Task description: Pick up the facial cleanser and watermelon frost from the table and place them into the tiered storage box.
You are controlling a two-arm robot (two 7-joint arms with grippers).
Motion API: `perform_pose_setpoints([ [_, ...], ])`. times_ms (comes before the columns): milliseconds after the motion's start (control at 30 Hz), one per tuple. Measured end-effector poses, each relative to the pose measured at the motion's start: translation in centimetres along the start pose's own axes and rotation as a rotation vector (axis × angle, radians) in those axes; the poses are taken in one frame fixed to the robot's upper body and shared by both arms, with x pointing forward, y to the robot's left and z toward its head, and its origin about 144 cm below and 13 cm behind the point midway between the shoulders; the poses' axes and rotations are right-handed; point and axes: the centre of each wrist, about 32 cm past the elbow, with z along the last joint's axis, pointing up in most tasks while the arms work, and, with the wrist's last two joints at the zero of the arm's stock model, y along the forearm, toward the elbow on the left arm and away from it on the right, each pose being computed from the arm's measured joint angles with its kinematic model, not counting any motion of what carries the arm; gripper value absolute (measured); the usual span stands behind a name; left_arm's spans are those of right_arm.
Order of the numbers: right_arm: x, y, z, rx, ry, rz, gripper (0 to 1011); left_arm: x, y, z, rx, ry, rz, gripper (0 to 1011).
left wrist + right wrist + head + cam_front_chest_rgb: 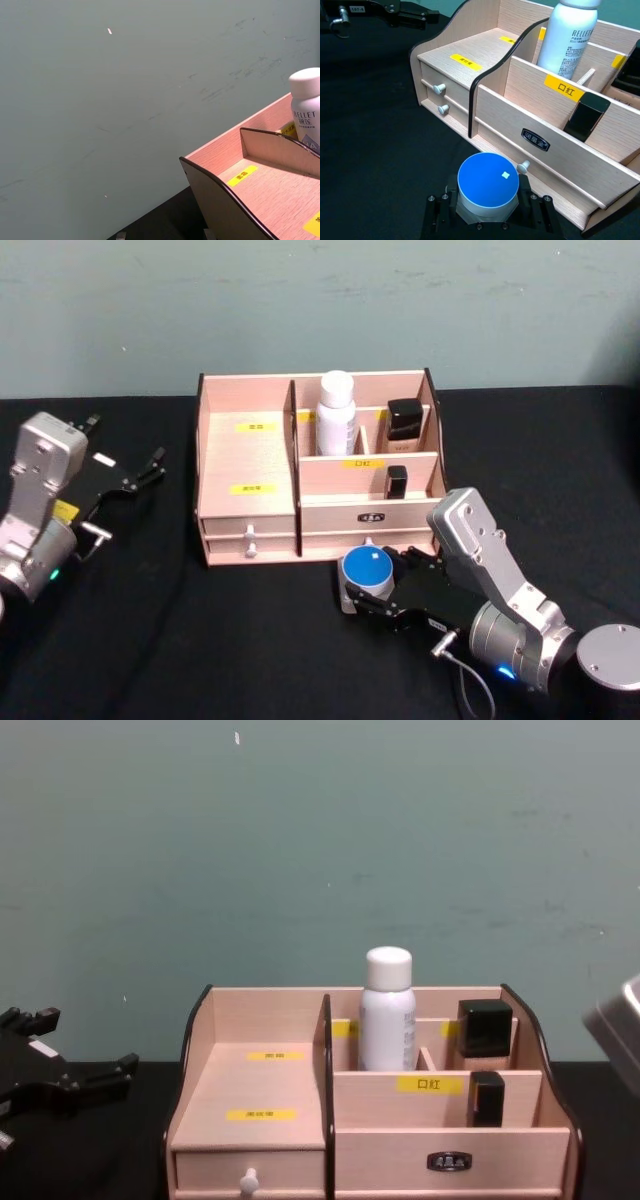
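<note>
— The round blue-lidded jar (488,182), likely the watermelon frost, sits pinched in the right gripper's (375,580) jaws, just in front of the drawers.
— And from the left?
— The left gripper (150,468) is parked over the black counter (150,640). Then comes the pale wooden tiered storage box (245,455), a smooth white bottle (336,415) standing in a far compartment. Next: lift the jar over the front wall.

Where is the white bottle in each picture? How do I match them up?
Head view: the white bottle stands in the tiered storage box's back row, beside its dark-edged divider.
Left wrist view: bottle just past that divider.
Right wrist view: bottle behind the yellow-labelled wall.
Chest view: middle, right of the divider.
Shared landmark: the divider.
</note>
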Motion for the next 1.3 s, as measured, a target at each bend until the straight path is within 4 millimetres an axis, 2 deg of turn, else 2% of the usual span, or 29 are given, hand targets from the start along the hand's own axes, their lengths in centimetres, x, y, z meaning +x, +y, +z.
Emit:
perform_pose_setpoints([
  [333, 0.1, -0.3, 0.2, 0.023, -0.001, 0.019, 721, 0.0, 0.0, 0.0, 0.000, 0.000, 0.000, 1001],
  [533, 0.0, -0.8, 1.2, 0.051, -0.020, 0.047, 721, 0.0, 0.0, 0.0, 0.000, 0.000, 0.000, 1001],
  [733, -0.2, -1.2, 3.1, 0.098, -0.047, 0.077, 721, 0.0, 0.0, 0.0, 0.000, 0.000, 0.000, 1001],
  [867, -0.4, -1.0, 5.0, 0.140, -0.073, 0.104, 721, 0.0, 0.0, 0.0, 0.000, 0.000, 0.000, 1001],
  [1133, -1.1, 0.5, 8.1, 0.194, -0.107, 0.142, 722, 0.0, 0.0, 0.0, 0.000, 0.000, 0.000, 1001],
  [1300, -1.1, 1.9, 9.0, 0.197, -0.102, 0.144, 721, 0.0, 0.0, 0.0, 0.000, 0.000, 0.000, 1001],
])
